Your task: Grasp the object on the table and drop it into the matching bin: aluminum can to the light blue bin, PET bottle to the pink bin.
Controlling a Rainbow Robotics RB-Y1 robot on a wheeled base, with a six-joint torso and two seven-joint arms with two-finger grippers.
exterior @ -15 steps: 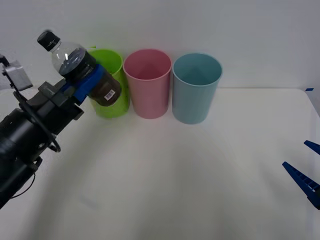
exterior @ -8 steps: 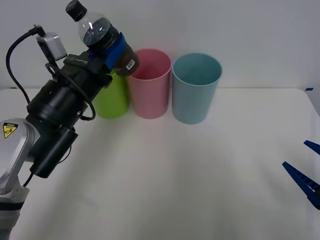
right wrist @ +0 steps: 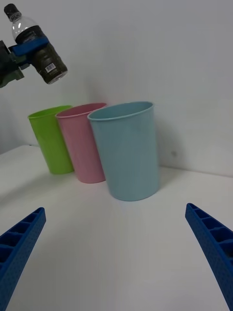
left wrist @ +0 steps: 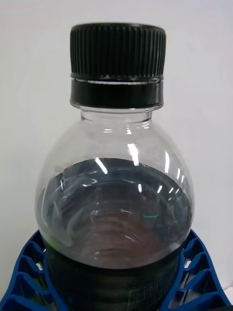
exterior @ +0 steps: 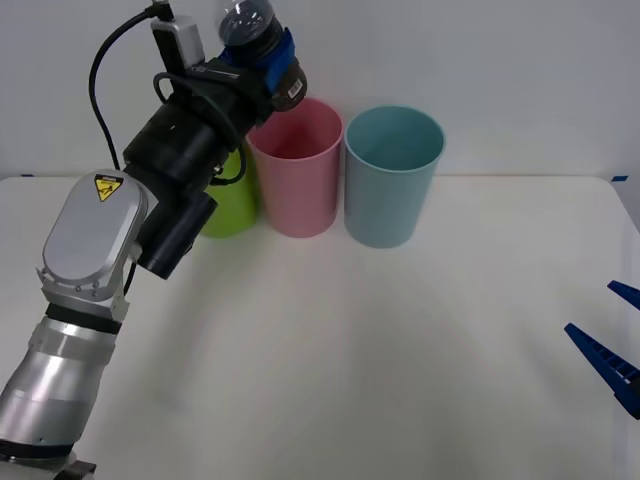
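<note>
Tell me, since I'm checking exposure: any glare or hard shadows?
Left wrist view: small white glints on the bottle held in the left claw. Front view: soft, faint shadows on the table. Right wrist view: even light on the blue bin.

we see the pet bottle (exterior: 262, 45), clear with a black cap and dark brown label, held tilted in the air above the near-left rim of the pink bin (exterior: 296, 168). the light blue bin (exterior: 392, 176) stands upright just beside the pink one on the white bench (exterior: 400, 340).
</note>
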